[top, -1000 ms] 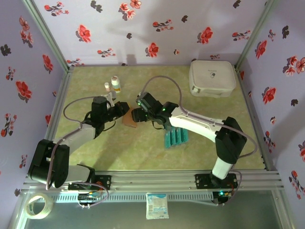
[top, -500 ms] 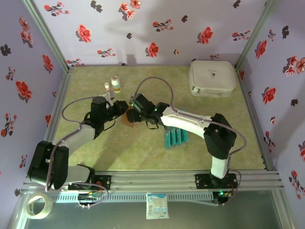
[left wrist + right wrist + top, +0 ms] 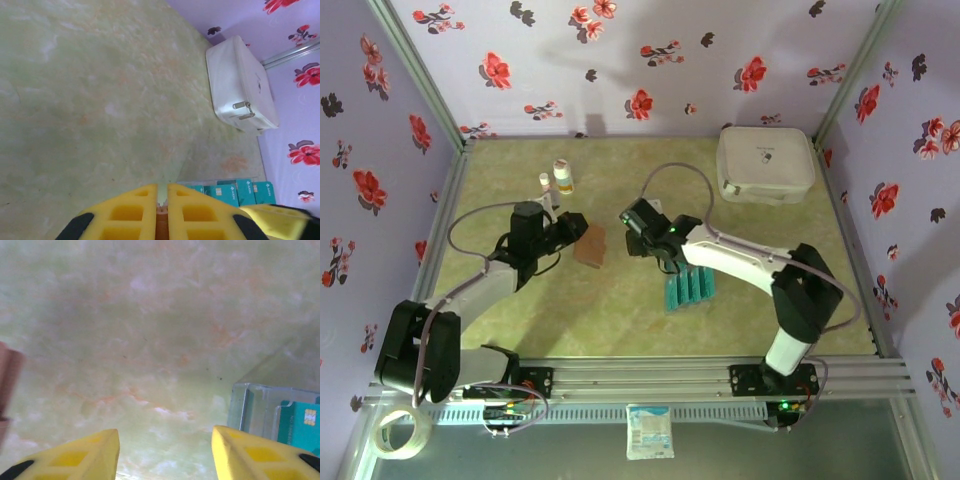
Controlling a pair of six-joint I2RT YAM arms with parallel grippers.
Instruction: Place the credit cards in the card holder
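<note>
Pale green marbled tabletop (image 3: 620, 315), lilac flowered walls (image 3: 705, 85), brown card holder (image 3: 591, 246) mid-table.

Diffuse light from above keeps the top view bright and sharp, with the table (image 3: 620, 310) evenly lit and faint soft shadows on the back wall (image 3: 585, 110). The 2 wrist views are softer: the yellow fingers (image 3: 75, 455) near the lens are out of focus, and the card holder (image 3: 7, 375) at the left edge is a brown smear.

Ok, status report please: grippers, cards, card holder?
Left gripper shut on card holder. Right gripper open, empty. Credit cards in clear stand. White case far back.
</note>
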